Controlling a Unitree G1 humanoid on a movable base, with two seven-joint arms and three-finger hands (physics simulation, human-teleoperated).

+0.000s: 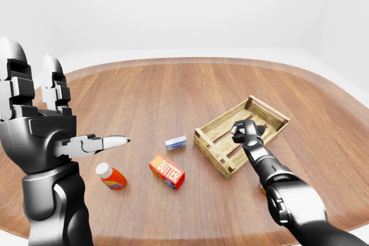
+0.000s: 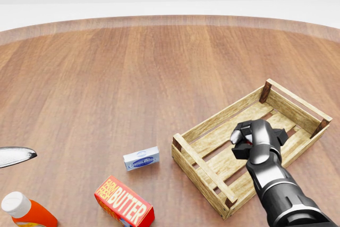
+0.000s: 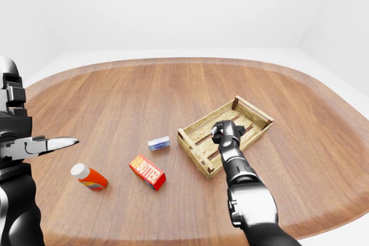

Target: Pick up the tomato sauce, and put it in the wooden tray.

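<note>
Tomato sauce (image 1: 110, 177) lies ungrasped near the bench's (image 1: 173, 90) near-left edge; my right hand (image 2: 256, 139), fingers curled around a small red object, hovers over the wooden tray (image 2: 204, 128); left hand (image 1: 40, 125) fingers spread.

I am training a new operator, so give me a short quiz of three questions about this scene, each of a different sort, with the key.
1. True or false: the butter box lies inside the wooden tray.
2. Which hand is over the tray? A) the left hand B) the right hand C) neither
3. Fill in the missing word: the orange bottle lying on the table has a ___ cap.

Key: 1 false, it lies on the table to the left of the tray in the head view; 2 B; 3 white.
</note>
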